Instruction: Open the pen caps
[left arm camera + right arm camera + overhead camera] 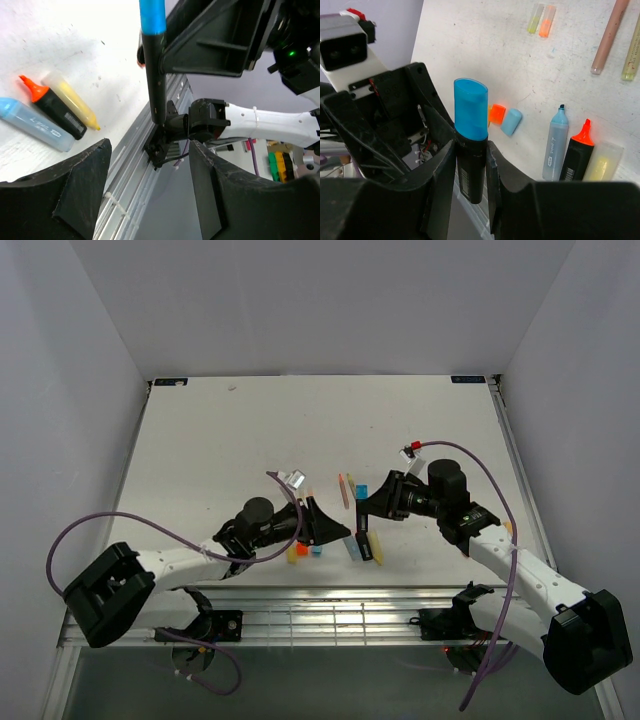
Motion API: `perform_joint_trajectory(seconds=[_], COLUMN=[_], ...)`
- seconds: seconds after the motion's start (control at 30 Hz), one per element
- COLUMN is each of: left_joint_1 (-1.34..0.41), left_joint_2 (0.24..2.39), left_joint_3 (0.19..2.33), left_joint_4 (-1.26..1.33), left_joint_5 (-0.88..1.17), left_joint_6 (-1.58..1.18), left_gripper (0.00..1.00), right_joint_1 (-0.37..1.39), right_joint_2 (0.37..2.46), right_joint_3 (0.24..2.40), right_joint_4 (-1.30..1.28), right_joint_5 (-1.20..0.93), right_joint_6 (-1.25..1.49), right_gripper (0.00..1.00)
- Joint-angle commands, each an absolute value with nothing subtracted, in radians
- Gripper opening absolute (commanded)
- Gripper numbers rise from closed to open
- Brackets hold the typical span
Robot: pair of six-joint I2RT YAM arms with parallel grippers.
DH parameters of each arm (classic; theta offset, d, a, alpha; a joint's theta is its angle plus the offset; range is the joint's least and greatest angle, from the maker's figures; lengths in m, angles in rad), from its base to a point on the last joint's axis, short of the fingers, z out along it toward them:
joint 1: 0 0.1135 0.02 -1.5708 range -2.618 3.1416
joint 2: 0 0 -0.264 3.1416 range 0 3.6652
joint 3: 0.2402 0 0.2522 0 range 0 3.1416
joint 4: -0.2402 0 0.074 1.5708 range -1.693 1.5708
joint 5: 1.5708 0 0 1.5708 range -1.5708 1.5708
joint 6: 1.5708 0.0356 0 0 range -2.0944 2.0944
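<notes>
Pen caps [300,552], top view: three loose on tabletop [220,440] beside left pincer [340,532]; blue cap [363,488] aloft between the arms.
Left wrist: left pincer open, empty; capped marker [157,75] just ahead, presented for pulling, I judge.
Right wrist: right pincer [470,150] clamps the barrel to steady it.
Count: three uncapped markers [577,155], three stubby caps, two pale caps [547,14].

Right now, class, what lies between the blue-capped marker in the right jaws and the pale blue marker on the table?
In the right wrist view, three loose caps: a yellow cap, an orange cap and a pale blue cap, side by side.
</notes>
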State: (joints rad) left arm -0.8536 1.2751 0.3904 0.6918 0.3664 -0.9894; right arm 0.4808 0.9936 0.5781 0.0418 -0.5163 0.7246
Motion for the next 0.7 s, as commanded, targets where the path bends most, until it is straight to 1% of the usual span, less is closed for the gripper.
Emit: perform_joint_trajectory(seconds=[0.0, 0.13, 0.27, 0.4, 0.67], left_joint_1=[-0.799, -0.744, -0.732, -0.732, -0.735], left_joint_2=[1.172, 1.152, 1.215, 1.307, 1.384], left_joint_3=[0.388, 0.451, 0.531, 0.584, 0.632], left_joint_4=[0.591, 0.537, 0.528, 0.529, 0.558], left_joint_5=[0.342, 0.382, 0.406, 0.402, 0.41], left_joint_6=[-0.933, -0.907, -0.896, -0.917, -0.948], left_gripper=[0.74, 0.73, 0.72, 0.72, 0.7], right_joint_1=[0.485, 0.486, 0.502, 0.523, 0.545], right_joint_2=[0.976, 0.976, 1.0, 0.986, 1.009], right_joint_3=[0.609, 0.577, 0.557, 0.543, 0.546], right_joint_4=[0.028, 0.061, 0.098, 0.106, 0.12], right_joint_5=[-0.563, -0.635, -0.721, -0.715, -0.683], right_joint_6=[0.67, 0.644, 0.615, 0.606, 0.611], right_gripper=[0.08, 0.08, 0.08, 0.08, 0.08])
